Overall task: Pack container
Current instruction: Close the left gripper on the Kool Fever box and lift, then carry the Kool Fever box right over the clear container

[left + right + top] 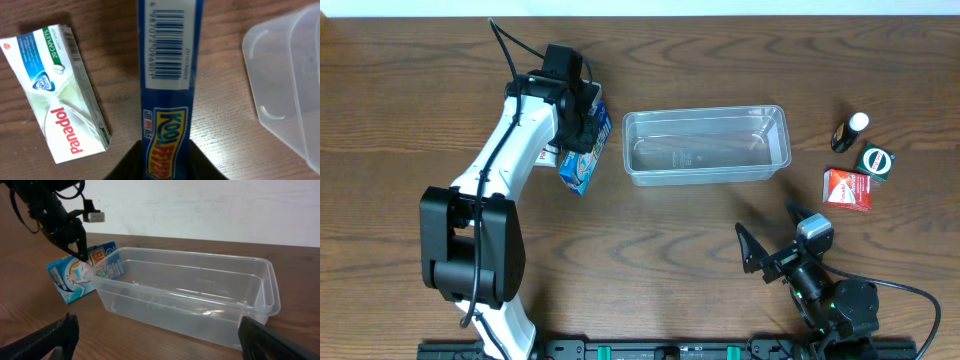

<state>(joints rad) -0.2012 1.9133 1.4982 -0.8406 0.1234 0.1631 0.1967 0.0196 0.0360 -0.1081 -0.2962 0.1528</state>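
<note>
The container (705,112) is a clear rectangular tub right of the table's centre, with nothing in it. It also shows in the right wrist view (200,295) and at the right edge of the left wrist view (295,75). My left gripper (577,105) is shut on a blue Kool Fever box (585,152) just left of the container. In the left wrist view the box (167,75) runs up from between the fingers (165,162). The right wrist view shows the box (75,277) by the tub's left end. My right gripper (775,235) is open and empty in front of the container (160,345).
A white Panadol box (57,95) lies on the table left of the held box, partly under the left arm (548,155). At the far right stand a dark bottle with a white cap (850,132), a green square box (875,160) and a red and white box (848,188).
</note>
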